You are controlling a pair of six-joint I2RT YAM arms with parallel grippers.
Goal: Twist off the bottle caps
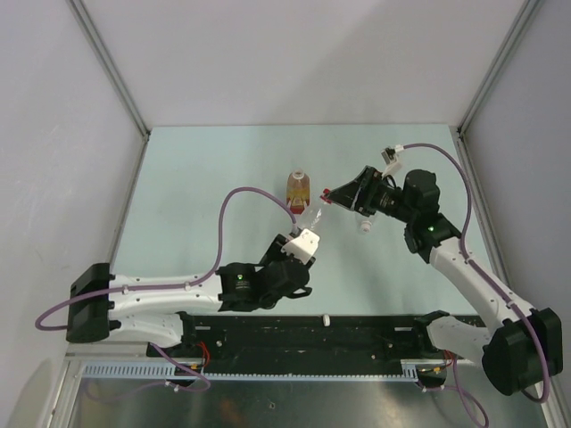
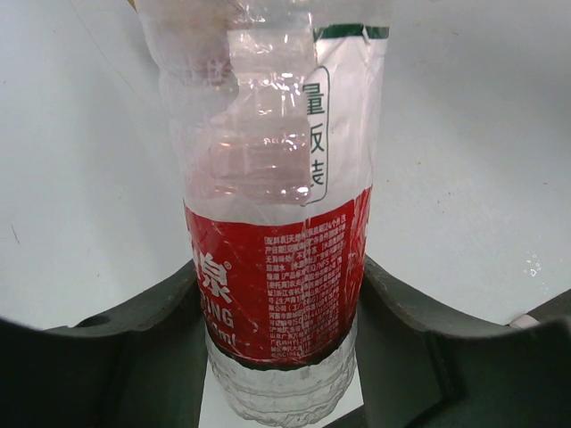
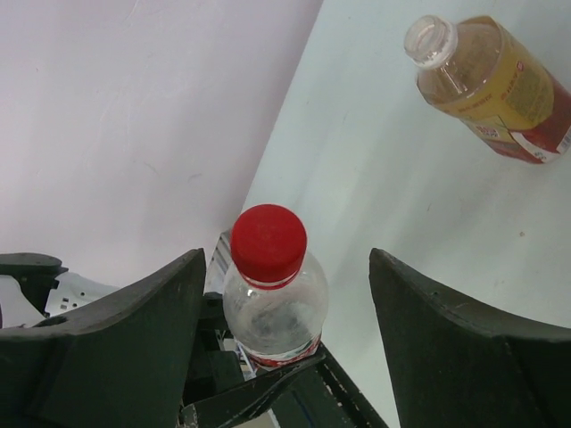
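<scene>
The clear, red-and-white labelled bottle (image 2: 277, 276) is held tilted off the counter (image 1: 223, 160), red cap (image 3: 268, 242) on, near the upright, uncapped amber bottle (image 1: 299, 189); a white cap (image 1: 327, 318) lies well apart.

The capped bottle (image 2: 277, 267) sits between the left fingers (image 2: 134, 357), the open bottle (image 1: 298, 189) behind it.

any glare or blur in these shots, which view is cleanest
Left wrist view: bright glare on the clear upper half of the labelled bottle, label print readable, the left claw's fingers soft and dark at the bottom. Right wrist view: red cap sharp, the right claw's fingers near-black with little detail. Top external view: even light, faint shadows, cleanest overall.
</scene>
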